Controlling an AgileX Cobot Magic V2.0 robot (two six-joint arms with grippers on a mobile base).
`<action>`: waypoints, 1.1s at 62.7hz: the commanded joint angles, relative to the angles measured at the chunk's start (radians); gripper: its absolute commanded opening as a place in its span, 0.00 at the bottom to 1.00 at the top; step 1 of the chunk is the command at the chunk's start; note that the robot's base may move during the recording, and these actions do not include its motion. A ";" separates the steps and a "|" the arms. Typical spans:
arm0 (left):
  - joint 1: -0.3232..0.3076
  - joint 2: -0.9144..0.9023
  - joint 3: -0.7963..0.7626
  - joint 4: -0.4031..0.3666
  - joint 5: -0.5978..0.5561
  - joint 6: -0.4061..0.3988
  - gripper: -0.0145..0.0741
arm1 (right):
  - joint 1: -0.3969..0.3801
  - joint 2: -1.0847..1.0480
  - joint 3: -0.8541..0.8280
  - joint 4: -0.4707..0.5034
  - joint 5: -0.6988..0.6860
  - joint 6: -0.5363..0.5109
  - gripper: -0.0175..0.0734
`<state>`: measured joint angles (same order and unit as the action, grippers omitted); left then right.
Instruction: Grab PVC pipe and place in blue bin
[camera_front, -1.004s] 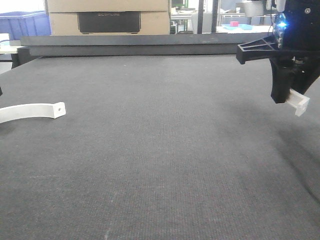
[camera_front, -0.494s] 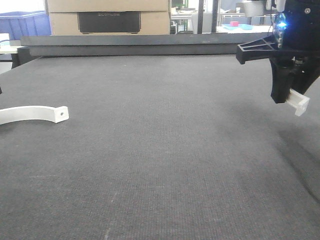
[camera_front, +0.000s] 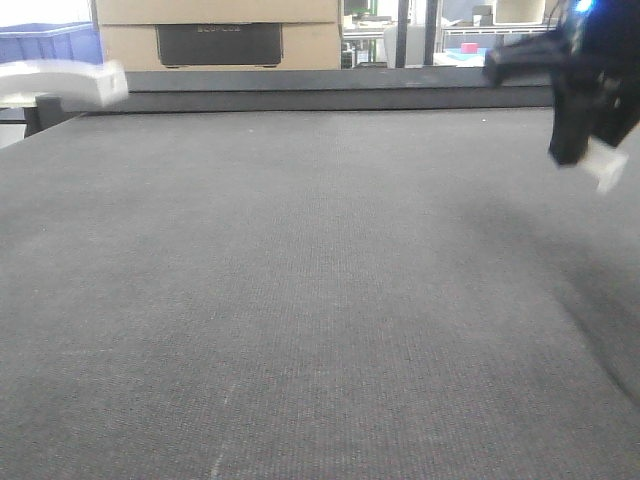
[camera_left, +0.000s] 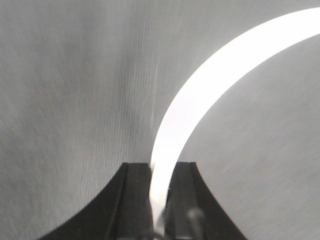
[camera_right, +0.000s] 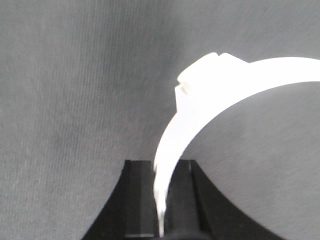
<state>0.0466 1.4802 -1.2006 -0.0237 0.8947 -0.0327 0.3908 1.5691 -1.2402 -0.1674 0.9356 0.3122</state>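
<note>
The PVC pipe (camera_right: 210, 95) is clamped in the right gripper (camera_right: 161, 166), whose two black jaws are closed on the thin band edge-on. In the right wrist view the band rises from between the jaws, bends upward and sweeps away to the right until it leaves the picture, so its long axis runs along that curve and its hollow side faces down and right. A stepped square block sits on the outer edge near the top of the bend. In the front view the right gripper (camera_front: 575, 140) hangs in the air over the surface (camera_front: 320, 300) near its far right corner. One tabbed end of the PVC pipe (camera_front: 603, 165) sticks out under the gripper, tilted down and to the right, clear of the grey fabric. The left gripper (camera_left: 161, 167) is likewise closed, on a flatter white arc (camera_left: 210, 85) that curves up and right out of its wrist view. In the front view that white arc (camera_front: 70, 80) shows as a blurred strip in the air at the far left corner, and the gripper itself is out of that picture. The blue bin (camera_front: 45, 42) stands beyond the far left corner, behind the dark rail (camera_front: 300, 95) that lines the far edge, next to a cardboard box (camera_front: 215, 15). The grey surface runs wide from the near edge to that rail, between the two held parts.
</note>
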 joint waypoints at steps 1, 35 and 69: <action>-0.001 -0.060 0.001 -0.031 -0.058 -0.005 0.04 | 0.000 -0.048 -0.004 -0.042 -0.034 0.003 0.02; -0.001 -0.376 0.229 -0.090 -0.438 -0.005 0.04 | 0.000 -0.380 0.228 -0.481 -0.314 0.426 0.02; -0.001 -0.621 0.390 -0.120 -0.564 0.006 0.04 | -0.097 -0.686 0.472 -0.490 -0.736 0.359 0.01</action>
<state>0.0466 0.8911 -0.8125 -0.1351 0.3736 -0.0288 0.2986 0.9162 -0.7692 -0.6392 0.2942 0.6958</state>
